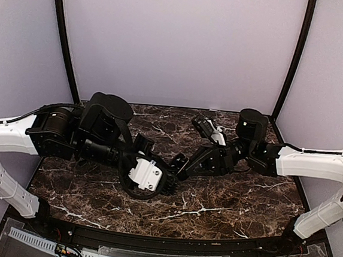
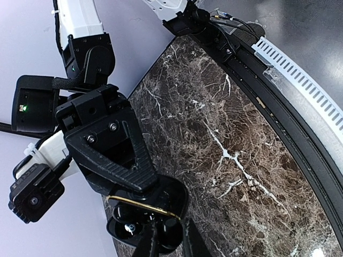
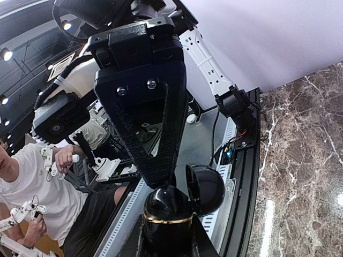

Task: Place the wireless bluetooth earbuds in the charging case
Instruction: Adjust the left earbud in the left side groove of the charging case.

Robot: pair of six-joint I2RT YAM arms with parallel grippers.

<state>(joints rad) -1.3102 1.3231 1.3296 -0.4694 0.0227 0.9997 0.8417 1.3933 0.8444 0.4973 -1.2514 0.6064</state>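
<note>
While right end effector clamps open charging case, left end effector just over it, closure unclear; table edges well apart.

White arm links, black joint housings, black triangular fingers with screws, green status light

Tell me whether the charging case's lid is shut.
No: in the right wrist view the lid stands tilted back beside the charging case, which the right gripper holds.
</note>
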